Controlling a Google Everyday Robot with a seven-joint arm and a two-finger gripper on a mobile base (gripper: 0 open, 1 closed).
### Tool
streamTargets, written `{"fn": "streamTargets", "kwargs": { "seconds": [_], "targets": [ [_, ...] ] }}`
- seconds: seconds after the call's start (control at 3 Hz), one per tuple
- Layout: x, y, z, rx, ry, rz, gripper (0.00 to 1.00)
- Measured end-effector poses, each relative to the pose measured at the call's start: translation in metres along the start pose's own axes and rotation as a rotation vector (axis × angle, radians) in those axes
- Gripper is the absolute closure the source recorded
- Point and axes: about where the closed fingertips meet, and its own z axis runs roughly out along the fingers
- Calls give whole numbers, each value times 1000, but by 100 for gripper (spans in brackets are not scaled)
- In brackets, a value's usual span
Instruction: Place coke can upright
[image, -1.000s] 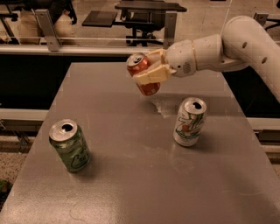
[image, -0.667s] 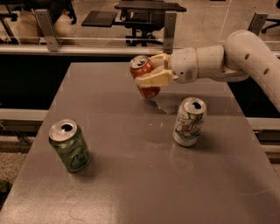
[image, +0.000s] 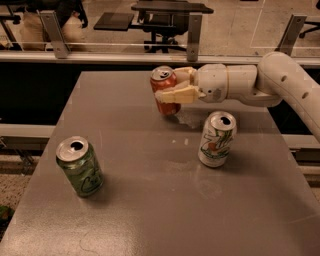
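Camera view takes in a grey table (image: 150, 200) with a white arm (image: 280, 80) reaching in from 2 o'clock. Three cans stand apart on or over it. A green can (image: 80, 167) sits upright at 8 o'clock and a white can (image: 216, 140) upright at 3 o'clock, just below the arm. The coke can (image: 161, 84) is at 12 o'clock near the far edge, nearly upright with its silver top up. Whether its base touches the table I cannot tell. The tool (image: 169, 86) is opening around the coke can, one beige finger across its front and the other behind it.
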Motion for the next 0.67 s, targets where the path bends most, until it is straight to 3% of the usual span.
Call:
{"fn": "streamTargets", "kwargs": {
  "seconds": [0.67],
  "targets": [
    [3, 5, 2, -19, -46, 19, 17]
  ]
}}
